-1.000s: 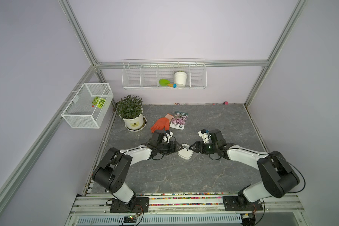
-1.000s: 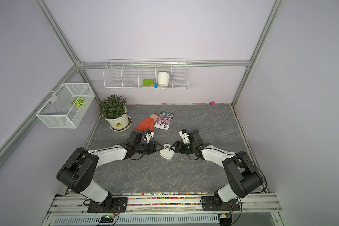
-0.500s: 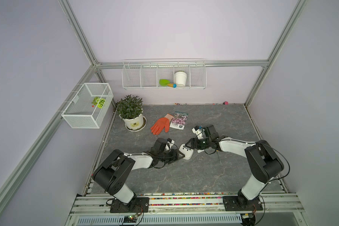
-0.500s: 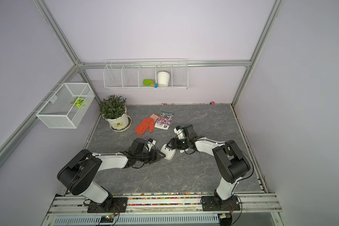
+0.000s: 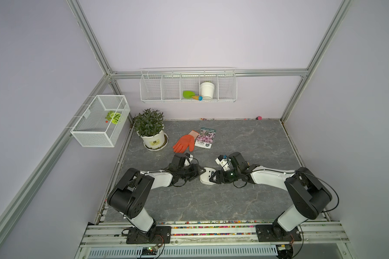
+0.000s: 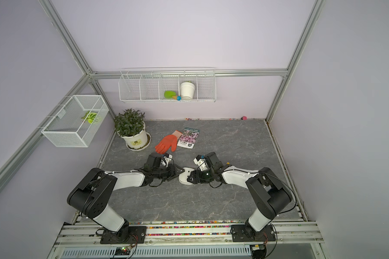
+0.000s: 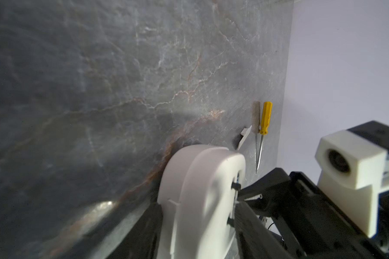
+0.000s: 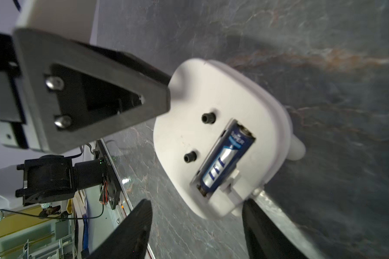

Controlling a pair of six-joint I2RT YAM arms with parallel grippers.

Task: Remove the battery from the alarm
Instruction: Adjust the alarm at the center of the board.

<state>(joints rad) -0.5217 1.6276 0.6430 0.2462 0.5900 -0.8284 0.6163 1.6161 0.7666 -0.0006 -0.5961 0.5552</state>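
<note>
**White alarm gripped, battery yet to come out**

Dark blue, the battery (image 8: 225,161) sits in the open back of the alarm (image 5: 207,178), near the middle of the worktop (image 5: 245,139). The cover (image 7: 245,135) is off, lying beside the screwdriver (image 7: 265,118). Lifting the battery out is what remains. At the alarm's 9 o'clock the left hand (image 5: 200,173) pinches its edge. At 3 o'clock the right hand (image 5: 213,177) is spread and empty. A second ago the left hand was wider and stood farther back toward 10 o'clock.
</note>
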